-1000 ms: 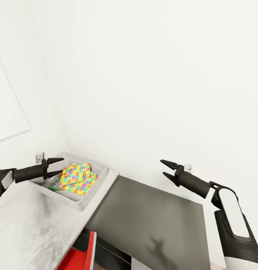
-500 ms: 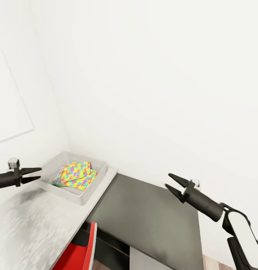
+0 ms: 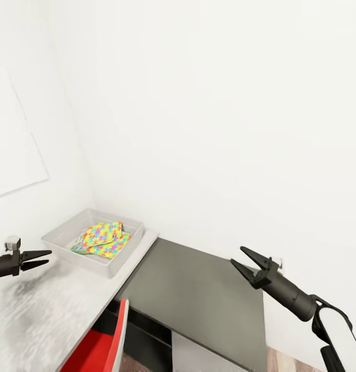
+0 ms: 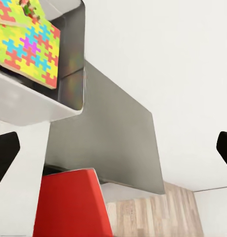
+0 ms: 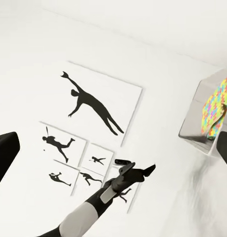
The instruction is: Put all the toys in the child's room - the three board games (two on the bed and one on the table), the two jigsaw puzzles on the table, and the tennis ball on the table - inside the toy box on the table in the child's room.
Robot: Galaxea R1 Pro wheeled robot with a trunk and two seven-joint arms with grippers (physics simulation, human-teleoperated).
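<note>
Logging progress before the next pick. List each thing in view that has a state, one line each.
toy box: on the table, open-topped, holding puzzles
jigsaw puzzles: inside the toy box, stacked and overlapping
left gripper: open, empty, over the table
right gripper: open, empty, over the dark surface

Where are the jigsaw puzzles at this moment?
In the head view, the jigsaw puzzles lie inside the toy box at left, on the light table near the room's corner.
</note>
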